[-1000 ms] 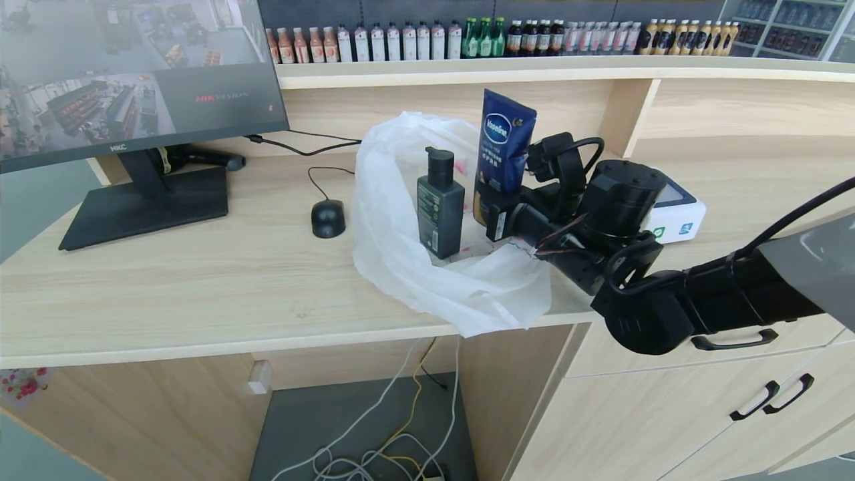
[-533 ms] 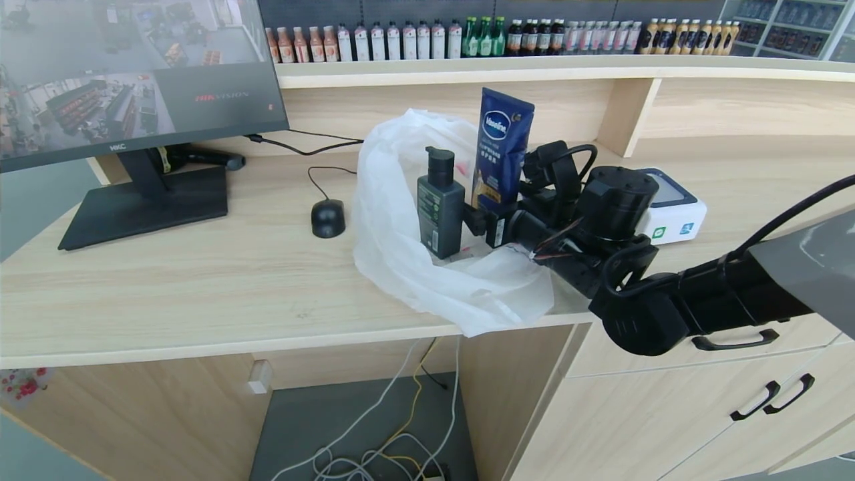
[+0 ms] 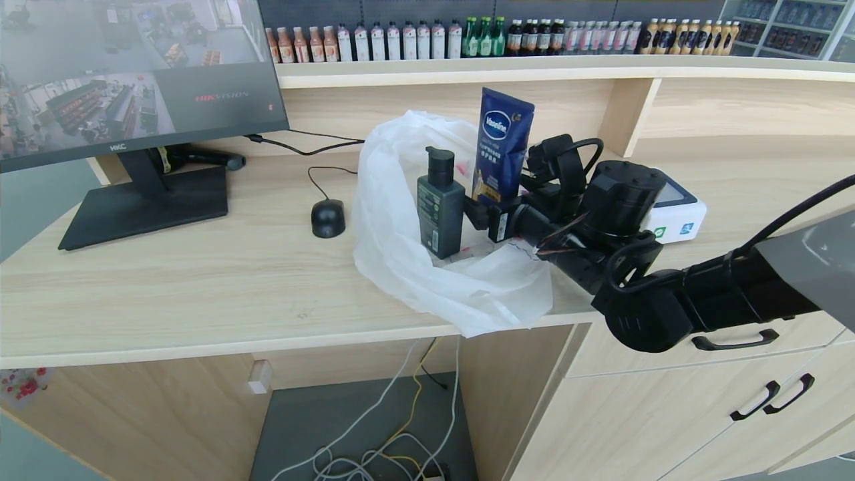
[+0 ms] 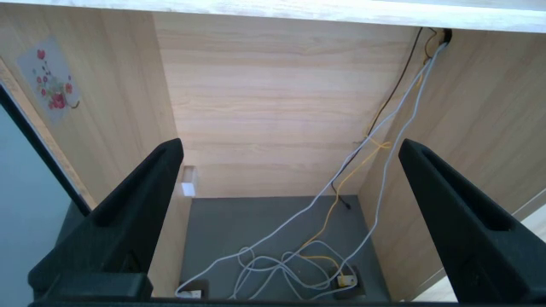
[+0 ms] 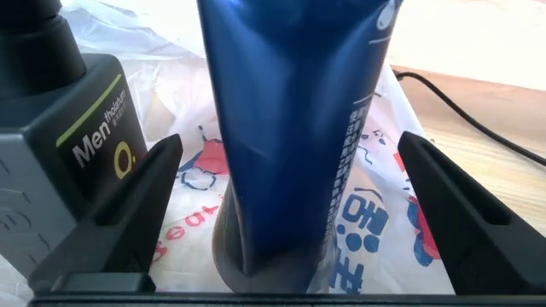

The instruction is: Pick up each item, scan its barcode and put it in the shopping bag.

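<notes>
A blue tube [image 3: 504,150] stands upright on its cap inside the white shopping bag [image 3: 401,260], right beside a dark green pump bottle [image 3: 440,207]. My right gripper [image 3: 486,220] is at the tube's base, open. In the right wrist view its fingers [image 5: 128,213] stand well clear on either side of the blue tube [image 5: 290,128], with the dark bottle [image 5: 60,128] at one side and the bag's printed film [image 5: 384,222] beneath. My left gripper [image 4: 290,162] hangs open and empty below the counter, facing loose cables.
A white scanner box [image 3: 674,210] sits on the counter behind my right arm. A mouse [image 3: 328,218] and a monitor [image 3: 127,73] stand at the left. Bottles [image 3: 501,37] line the back shelf. The bag hangs over the counter's front edge [image 3: 267,341].
The tube shifted slightly left and went from tilted to upright in the bag. My right gripper let go of it, and its arm has since drawn back a little.
</notes>
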